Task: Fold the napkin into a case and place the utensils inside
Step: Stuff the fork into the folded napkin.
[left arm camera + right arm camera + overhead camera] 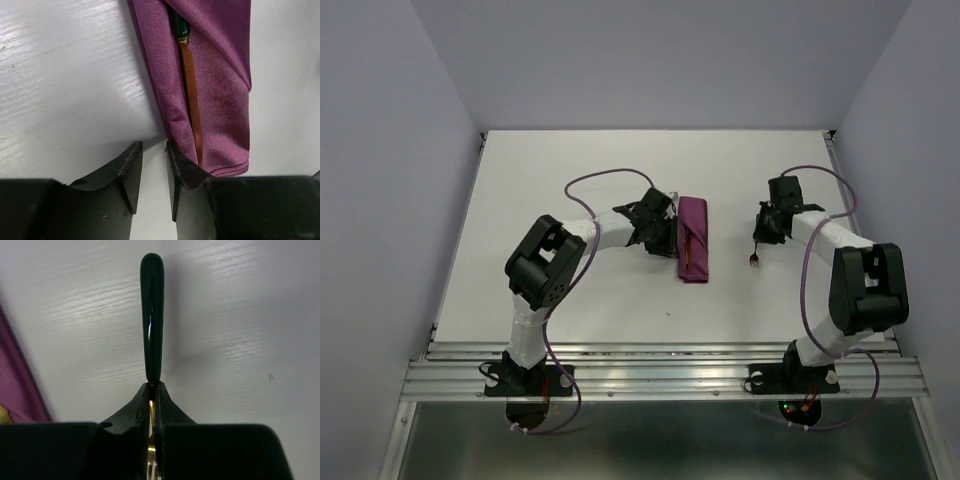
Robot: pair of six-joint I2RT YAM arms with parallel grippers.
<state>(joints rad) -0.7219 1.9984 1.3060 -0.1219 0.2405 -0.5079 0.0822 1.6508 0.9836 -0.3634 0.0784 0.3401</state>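
Starting from the biggest thing, we see the white worktop (570, 180) that carries everything. On it the left arm (545, 265) bends in from the near left edge toward the middle, and the right arm (865, 285) rises from the near right edge and turns inward. Between the two wrists lies the case (693, 240), purple cloth folded into a long narrow strip. It lies flat near the middle of the worktop, its length running away from the arm bases. The left end effector (660, 235) sits just beside the case on its left. In the left wrist view its fingers (131, 170) stand only narrowly apart, with bare worktop showing in the gap and nothing held. One finger is right at the near corner of the cloth, though we cannot tell whether it touches. The right end effector (765, 225) is well apart from the case, to its right. It is clamped on the fork (152, 315) at the neck where the dark handle meets the gold end, and the handle points out beyond the fingertips. We cannot tell whether the fork touches the worktop. Smallest, the knife (191, 100) lies tucked in the case, its gold blade along a fold and its dark handle partly under a flap of cloth.
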